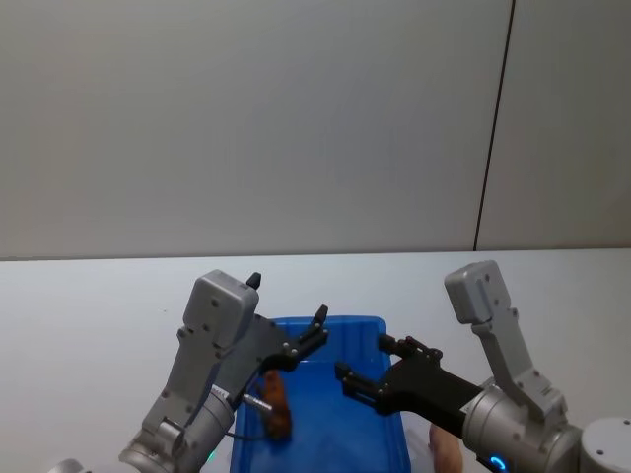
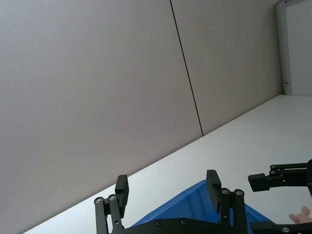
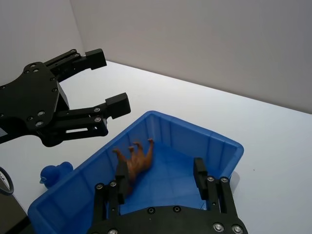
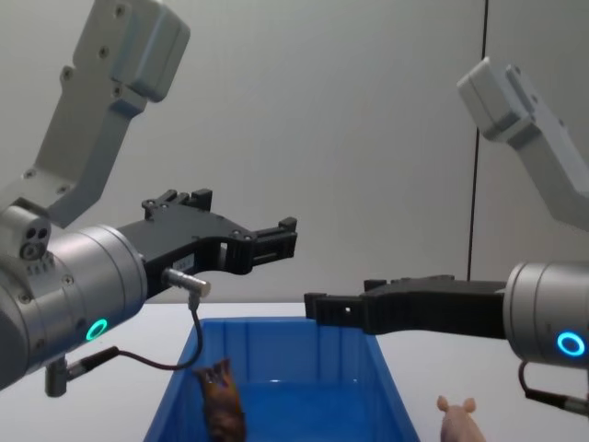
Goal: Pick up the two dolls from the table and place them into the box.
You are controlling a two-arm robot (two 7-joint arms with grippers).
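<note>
A blue plastic box [image 1: 325, 322] sits on a white table [image 1: 99, 296] at the lower centre of the head view, with a plain grey wall [image 1: 296, 118] behind it. A thin dark seam [image 1: 493, 128] runs down the wall at the right.

Inside the box, toward its left side, lies the brown lion figurine [image 1: 278, 404]. In the right wrist view it is on its back with its legs in the air [image 3: 136, 161], close to one long wall of the box.

The pink pig figurine [image 4: 458, 419] stands on the table just outside the box, at the lower right of the chest view. It is upright with its pointed ears up and is apart from the box wall.

The left tool [image 1: 286, 307] hangs above the left part of the box, reaching in from the lower left of the head view. Its two black fingers [image 3: 119, 105] are spread wide with nothing between them.

The right tool [image 1: 367, 358] reaches in from the lower right and hangs above the right part of the box, pointing toward the left tool. Its fingers [image 3: 200, 173] are also spread apart and hold nothing. In the chest view the left tool sits well above the box rim and the right tool about level with it, and their tips are near each other but not touching.

A small rounded blue object [image 3: 53, 173] rests just outside the box in the lower left of the right wrist view. What it is cannot be told.
</note>
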